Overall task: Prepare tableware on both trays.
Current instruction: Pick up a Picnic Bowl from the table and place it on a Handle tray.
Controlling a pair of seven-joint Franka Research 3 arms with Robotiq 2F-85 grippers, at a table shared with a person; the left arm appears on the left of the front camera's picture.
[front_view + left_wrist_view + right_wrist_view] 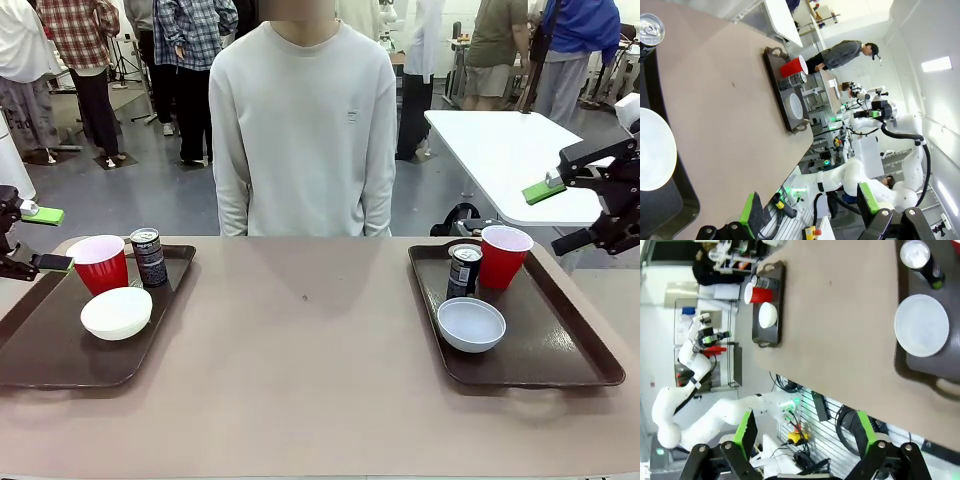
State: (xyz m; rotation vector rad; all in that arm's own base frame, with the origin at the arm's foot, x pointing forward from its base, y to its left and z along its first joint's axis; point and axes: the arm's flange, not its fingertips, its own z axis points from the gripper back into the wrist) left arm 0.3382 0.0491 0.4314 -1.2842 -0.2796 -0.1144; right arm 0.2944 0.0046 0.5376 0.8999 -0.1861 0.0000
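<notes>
On the table (310, 370) sit 2 dark brown trays, 1 at each end, each carrying 3 pieces of tableware. The left tray (60, 355) holds a red cup (100, 263) at its far side, a black can (149, 256) standing just right of that cup, and a white bowl (116, 312) nearer the robot, close to the tray's right rim. The right tray (560, 345) holds a red cup (503, 256) at its far side, a black can (462, 271) upright just left of it, and a pale grey-blue bowl (471, 324) on the near side, by the tray's left rim. Everything stands upright and inside the rims. The left gripper (30, 238) hangs at the left edge of the scene beside the left tray, its fingers spread wide with nothing between them; in its wrist view the 2 green pads (752, 212) stand well apart over the table edge, with the white bowl and a can top in sight. The right gripper (565, 215) is raised at the right edge, above and beyond the right tray, jaws likewise spread and empty; its wrist view shows the green pads (746, 432) apart. A person in a pale sweatshirt (303, 130) stands at the far side of the table, between the trays.
</notes>
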